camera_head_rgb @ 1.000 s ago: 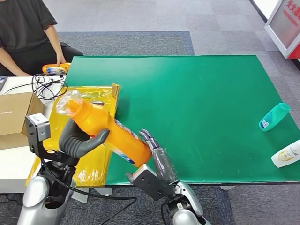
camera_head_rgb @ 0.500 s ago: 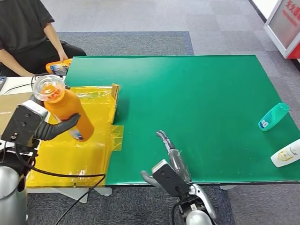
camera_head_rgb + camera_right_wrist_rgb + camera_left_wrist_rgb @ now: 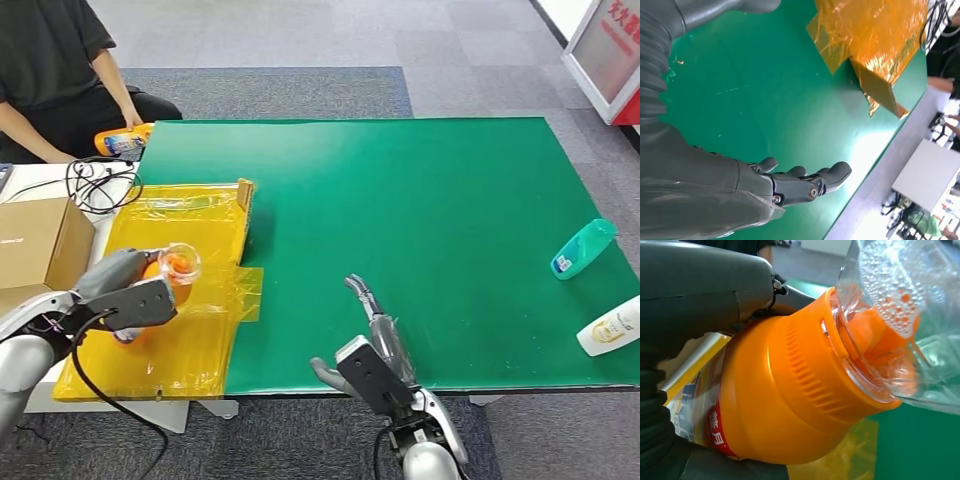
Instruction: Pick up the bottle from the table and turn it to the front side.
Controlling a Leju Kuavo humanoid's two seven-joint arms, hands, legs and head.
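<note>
Over the yellow tray (image 3: 198,205), the left hand (image 3: 121,290) grips the orange bottle (image 3: 167,270); the right hand (image 3: 377,335) hovers empty, fingers extended.

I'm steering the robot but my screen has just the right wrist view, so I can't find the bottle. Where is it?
Observer: The left hand holds the orange bottle over the yellow tray.
Operator: Does it have a lid on?
Observer: Yes, a clear cap, with orange showing through it.
Operator: Any other bottles around?
Observer: A teal bottle and a white one lie near the far right edge of the green table.
Operator: Is anybody there?
Observer: A person sits at the far left corner with a hand on another orange bottle.
</note>
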